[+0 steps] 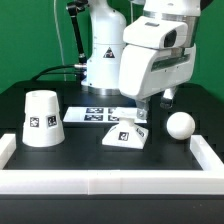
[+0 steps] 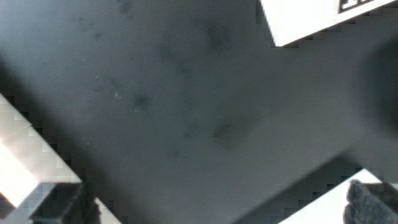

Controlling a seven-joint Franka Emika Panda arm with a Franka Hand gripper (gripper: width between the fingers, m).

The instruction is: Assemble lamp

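The low sloped lamp base (image 1: 125, 134) lies on the black table in the middle. The truncated-cone shade (image 1: 42, 118) stands at the exterior view's left. The ball-shaped bulb (image 1: 180, 124) rests at the right. My gripper (image 1: 143, 112) hangs to the right of the base, a little above the table, touching nothing. In the wrist view the gripper (image 2: 210, 205) is open and empty, with both dark fingertips (image 2: 45, 205) apart over bare black table. A white corner with a black tag (image 2: 331, 20) shows at the frame's edge; I cannot tell which part it is.
The marker board (image 1: 98, 113) lies flat behind the base. A white raised rim (image 1: 110, 182) borders the table at the front and sides. The big white arm body (image 1: 150, 60) stands over the back middle.
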